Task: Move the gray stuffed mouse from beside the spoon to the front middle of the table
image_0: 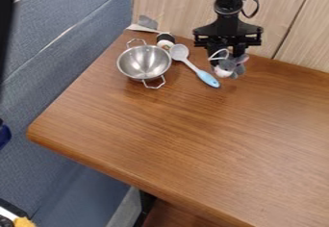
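While the pincer (227, 61) clamps it, grey plush toy (231, 69), pinkish ear, whitish patch

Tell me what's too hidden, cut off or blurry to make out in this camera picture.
All in the camera view:
- Gray plush toy: upper part hidden by the gripper; too blurred to tell whether it touches the table.
- Dark blue thing: cut off by the left edge.
- Yellow thing: cut off by the bottom edge.
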You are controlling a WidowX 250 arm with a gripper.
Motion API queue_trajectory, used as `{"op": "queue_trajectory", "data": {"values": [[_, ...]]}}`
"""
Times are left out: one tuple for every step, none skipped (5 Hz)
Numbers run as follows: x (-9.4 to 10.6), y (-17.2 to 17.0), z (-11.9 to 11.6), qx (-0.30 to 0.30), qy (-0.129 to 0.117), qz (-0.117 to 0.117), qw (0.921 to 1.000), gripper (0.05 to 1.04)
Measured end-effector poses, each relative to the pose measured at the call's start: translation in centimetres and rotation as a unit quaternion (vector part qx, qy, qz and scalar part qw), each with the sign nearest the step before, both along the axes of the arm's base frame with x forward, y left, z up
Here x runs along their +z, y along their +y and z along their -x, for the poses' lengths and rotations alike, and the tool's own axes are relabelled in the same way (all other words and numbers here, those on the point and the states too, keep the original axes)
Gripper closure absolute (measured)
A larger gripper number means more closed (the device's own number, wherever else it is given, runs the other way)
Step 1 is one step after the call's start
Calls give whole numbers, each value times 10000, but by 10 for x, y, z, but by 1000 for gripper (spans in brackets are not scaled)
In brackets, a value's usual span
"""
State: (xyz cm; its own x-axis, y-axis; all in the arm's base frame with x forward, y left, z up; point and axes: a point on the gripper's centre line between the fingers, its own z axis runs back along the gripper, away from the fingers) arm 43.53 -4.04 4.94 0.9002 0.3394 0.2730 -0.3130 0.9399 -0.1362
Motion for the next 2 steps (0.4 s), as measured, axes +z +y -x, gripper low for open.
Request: {"op": "queue_trajectory", "data": {"values": [[11,11,29,-19,-70,60,10000,579],[7,24,56,1,36,128,9999,580]]}}
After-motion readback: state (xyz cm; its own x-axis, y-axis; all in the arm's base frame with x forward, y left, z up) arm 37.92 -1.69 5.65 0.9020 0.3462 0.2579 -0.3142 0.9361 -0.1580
